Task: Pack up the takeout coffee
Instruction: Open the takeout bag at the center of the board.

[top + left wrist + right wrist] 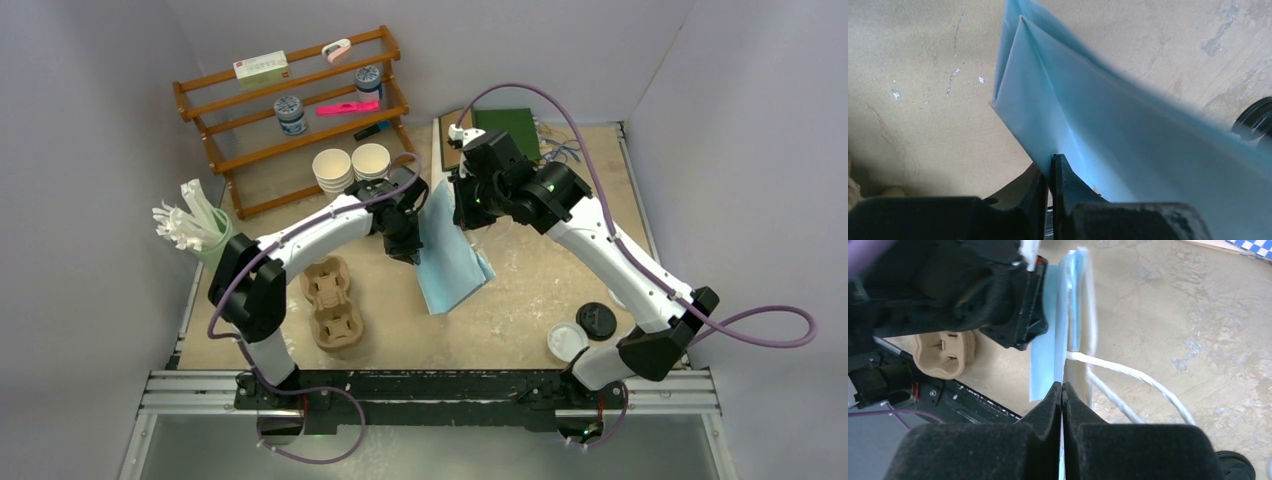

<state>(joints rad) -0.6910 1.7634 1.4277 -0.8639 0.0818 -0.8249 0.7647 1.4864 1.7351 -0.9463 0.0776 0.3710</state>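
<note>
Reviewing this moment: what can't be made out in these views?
Top view: mouth of blue paper bag, covered by left gripper and right gripper.
Left wrist view: black lid, cut off by the right edge and the bag.
Top view: labels on shelf jars, too small.

Bag (455,262) over mid-bench (530,290), between my two hands.
My left hand (408,250) is at its left, my right hand (470,215) behind it to the right; the cup carrier (332,303) lies front-left, a white lid (567,341) front-right, a black lid just behind it, stacked cups (350,165) before the shelf (290,100).
</note>
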